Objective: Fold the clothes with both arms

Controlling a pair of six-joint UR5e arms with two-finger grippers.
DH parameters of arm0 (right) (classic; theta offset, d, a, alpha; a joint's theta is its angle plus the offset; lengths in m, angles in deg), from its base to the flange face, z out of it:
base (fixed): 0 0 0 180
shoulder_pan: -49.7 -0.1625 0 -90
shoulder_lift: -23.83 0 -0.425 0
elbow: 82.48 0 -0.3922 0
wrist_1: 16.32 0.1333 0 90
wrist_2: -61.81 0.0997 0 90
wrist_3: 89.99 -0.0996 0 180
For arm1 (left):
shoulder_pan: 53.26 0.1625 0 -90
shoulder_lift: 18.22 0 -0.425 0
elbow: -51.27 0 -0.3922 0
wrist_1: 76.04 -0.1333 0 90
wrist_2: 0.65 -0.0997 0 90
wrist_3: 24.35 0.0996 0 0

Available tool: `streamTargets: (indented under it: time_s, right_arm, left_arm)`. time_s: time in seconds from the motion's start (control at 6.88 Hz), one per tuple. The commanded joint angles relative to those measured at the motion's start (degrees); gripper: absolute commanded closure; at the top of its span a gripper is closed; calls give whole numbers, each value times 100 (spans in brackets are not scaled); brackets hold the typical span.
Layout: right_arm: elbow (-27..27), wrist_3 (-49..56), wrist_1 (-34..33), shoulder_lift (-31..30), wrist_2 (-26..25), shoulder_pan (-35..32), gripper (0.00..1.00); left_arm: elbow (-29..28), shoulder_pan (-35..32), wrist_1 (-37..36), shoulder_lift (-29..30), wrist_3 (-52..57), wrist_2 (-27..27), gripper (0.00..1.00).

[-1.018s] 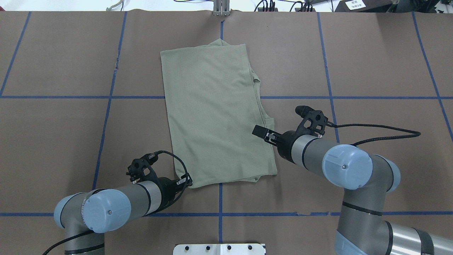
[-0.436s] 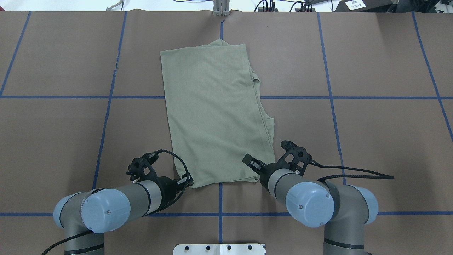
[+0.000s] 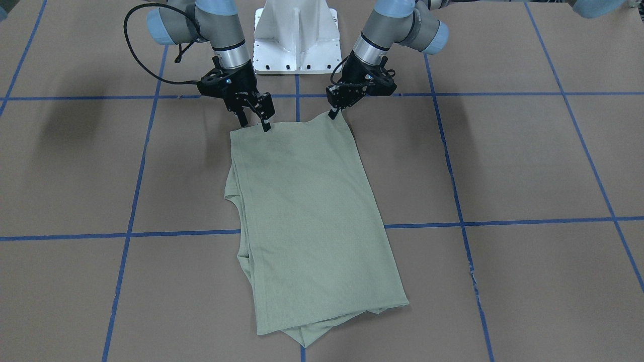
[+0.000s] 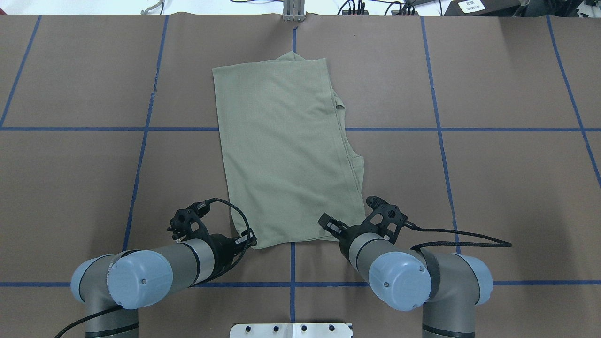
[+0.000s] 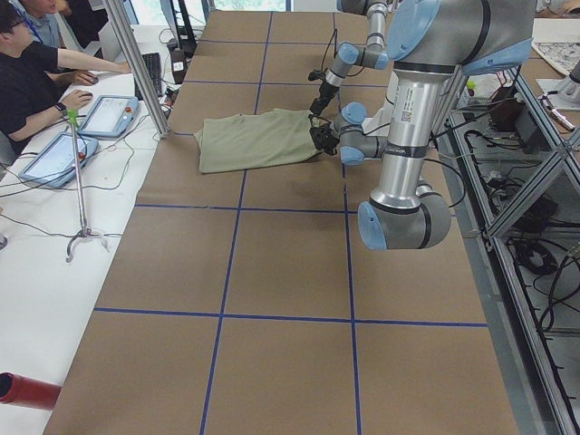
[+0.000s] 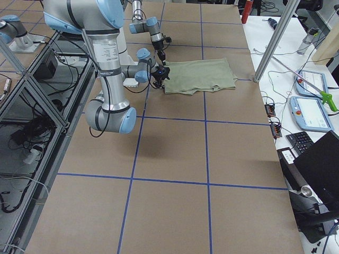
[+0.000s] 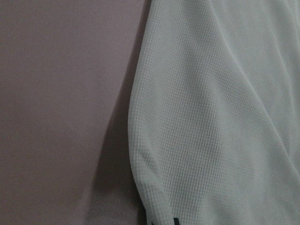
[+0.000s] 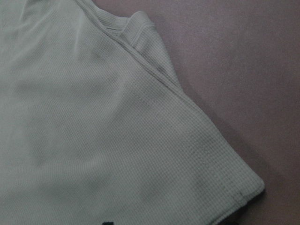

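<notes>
Overhead exterior: sage-green shirt (image 4: pixel 286 150) lies flat mid-worktop (image 4: pixel 493 84), folded lengthwise into a long strip, one short end nr the far edge, the other twd the robot. Extra layers peek out along its side on the robot's R. Left fingers (image 4: pixel 249 241) sit at the near corner on the robot's L, right fingers (image 4: pixel 327 221) at the near corner on its R. Front-facing view: left fingers are clenched on their corner, which stands up in a small peak. Right fingers are spread apart, tips down at the hem by the other corner, gripping nothing; can't tell if they touch cloth. Wrist cams: waffle-knit fabric close up w/ brown worktop beside it; R cam shows the hemmed corner lying flat.
</notes>
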Motion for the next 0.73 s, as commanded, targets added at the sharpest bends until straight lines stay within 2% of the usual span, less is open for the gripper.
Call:
streamTargets:
  time_s: [0.0,0.15,0.58]
  right_arm:
    - [-22,81,-152,65,-6,-131,19]
    - [-22,195,-274,65,12,-202,19]
    - [48,337,-469,74,73,-211,10]
  left_arm:
    - [-7,0,0,1,1,0,100]
    - [2,0,0,-7,1,0,100]
    - [-7,0,0,-7,10,0,100]
